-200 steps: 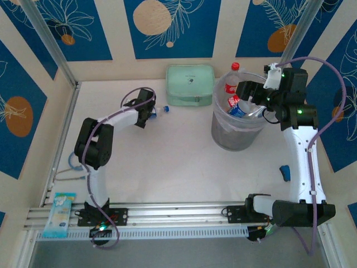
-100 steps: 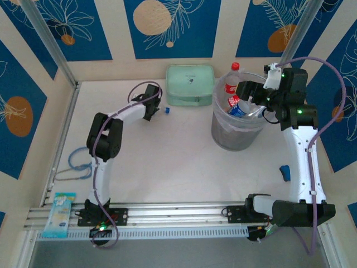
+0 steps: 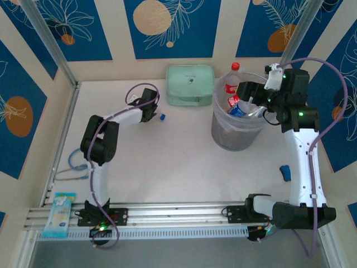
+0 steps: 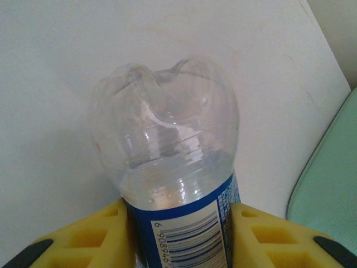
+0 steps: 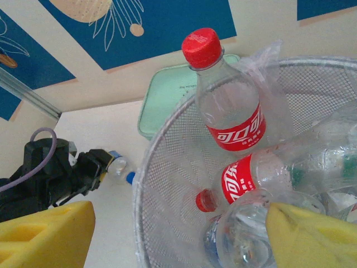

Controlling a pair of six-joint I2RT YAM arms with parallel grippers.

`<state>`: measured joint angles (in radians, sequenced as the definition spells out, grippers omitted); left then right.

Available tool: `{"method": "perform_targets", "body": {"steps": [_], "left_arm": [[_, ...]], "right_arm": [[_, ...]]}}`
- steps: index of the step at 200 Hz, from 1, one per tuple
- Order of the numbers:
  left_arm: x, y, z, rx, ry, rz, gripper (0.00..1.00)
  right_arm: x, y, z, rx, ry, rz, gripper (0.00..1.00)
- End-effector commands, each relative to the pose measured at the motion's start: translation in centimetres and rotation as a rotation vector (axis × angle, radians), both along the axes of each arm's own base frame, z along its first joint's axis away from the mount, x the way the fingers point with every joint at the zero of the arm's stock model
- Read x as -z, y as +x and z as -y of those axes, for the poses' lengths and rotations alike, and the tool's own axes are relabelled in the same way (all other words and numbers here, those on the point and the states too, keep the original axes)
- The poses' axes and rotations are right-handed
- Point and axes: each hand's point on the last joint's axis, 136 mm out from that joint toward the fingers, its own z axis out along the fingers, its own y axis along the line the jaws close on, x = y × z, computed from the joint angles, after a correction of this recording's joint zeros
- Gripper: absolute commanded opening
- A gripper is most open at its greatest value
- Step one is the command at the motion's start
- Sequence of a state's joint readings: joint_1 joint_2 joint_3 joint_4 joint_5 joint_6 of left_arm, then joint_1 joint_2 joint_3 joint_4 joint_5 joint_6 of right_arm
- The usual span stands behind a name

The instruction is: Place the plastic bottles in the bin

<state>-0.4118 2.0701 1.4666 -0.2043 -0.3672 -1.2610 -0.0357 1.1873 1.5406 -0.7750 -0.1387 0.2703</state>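
The left gripper (image 3: 153,113) has closed in since a moment ago, and the blue cap of its bottle (image 4: 167,151) now lies a bit nearer on the table (image 3: 167,173); the right arm has not moved. The yellow pads (image 4: 268,240) press on both sides of the bottle's blue label – they hold it; the bottle lies on the white table, just near the mint-green case (image 3: 190,85), well left of the bin (image 3: 237,137). The right gripper (image 5: 178,237) hangs over the bin with its fingers wide and nothing between them; more bottles sit in the bin – one with a red cap (image 5: 226,106) stands up at the far rim.
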Motion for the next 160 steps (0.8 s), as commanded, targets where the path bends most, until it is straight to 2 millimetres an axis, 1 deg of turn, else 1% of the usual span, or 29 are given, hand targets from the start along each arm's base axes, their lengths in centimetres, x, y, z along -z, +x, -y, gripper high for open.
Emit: {"method": "perform_targets", "body": {"steps": [1, 13, 24, 41, 53, 61, 75, 97, 109, 123, 135, 142, 151, 160], "left_arm": [[-4.0, -0.1, -0.5, 0.069, 0.041, 0.095, 0.32], [-5.1, -0.5, -0.1, 0.134, 0.045, 0.124, 0.32], [-6.3, -0.9, 0.8, 0.234, 0.059, 0.154, 0.32], [-8.5, -1.7, 3.0, 0.435, 0.058, 0.245, 0.33], [-10.1, -2.9, 4.8, 0.598, 0.056, 0.33, 0.34], [-11.3, -3.9, 5.9, 0.696, 0.055, 0.388, 0.34], [-12.8, -6.3, 8.0, 0.901, 0.054, 0.465, 0.34], [-15.4, -10.3, 9.8, 1.133, 0.076, 0.598, 0.34], [-16.9, -12.3, 10.3, 1.22, 0.078, 0.685, 0.35], [-18.4, -14.2, 10.7, 1.286, 0.076, 0.768, 0.35], [-19.4, -15.2, 10.9, 1.319, 0.06, 0.815, 0.35], [-20.0, -15.7, 11.1, 1.334, 0.046, 0.839, 0.35], [-20.8, -16.3, 11.4, 1.353, 0.022, 0.876, 0.35], [-21.7, -17.0, 11.7, 1.371, -0.007, 0.914, 0.35]], "right_arm": [[-1.7, -1.4, -1.2, -0.041, 0.017, 0.034, 0.81], [-1.8, -1.6, -1.9, -0.069, 0.02, 0.032, 0.8], [-1.8, -1.7, -2.7, -0.103, 0.025, 0.023, 0.8], [-1.9, -1.9, -4.3, -0.174, 0.044, 0.009, 0.8], [-2.2, -2.1, -5.7, -0.238, 0.065, -0.002, 0.79], [-2.2, -2.2, -6.7, -0.281, 0.068, -0.017, 0.77], [-1.7, -2.4, -8.5, -0.35, 0.032, -0.052, 0.74], [-0.6, -2.0, -11.3, -0.441, -0.005, -0.089, 0.73], [-0.3, -2.0, -12.7, -0.498, 0.017, -0.105, 0.72], [0.2, -1.7, -14.3, -0.55, 0.049, -0.124, 0.71], [0.9, -1.3, -15.4, -0.588, 0.063, -0.147, 0.67], [1.5, -1.1, -16.0, -0.603, 0.063, -0.167, 0.67], [2.2, -0.9, -16.9, -0.627, 0.068, -0.191, 0.72], [2.8, -0.8, -17.8, -0.656, 0.079, -0.206, 0.79]]}}
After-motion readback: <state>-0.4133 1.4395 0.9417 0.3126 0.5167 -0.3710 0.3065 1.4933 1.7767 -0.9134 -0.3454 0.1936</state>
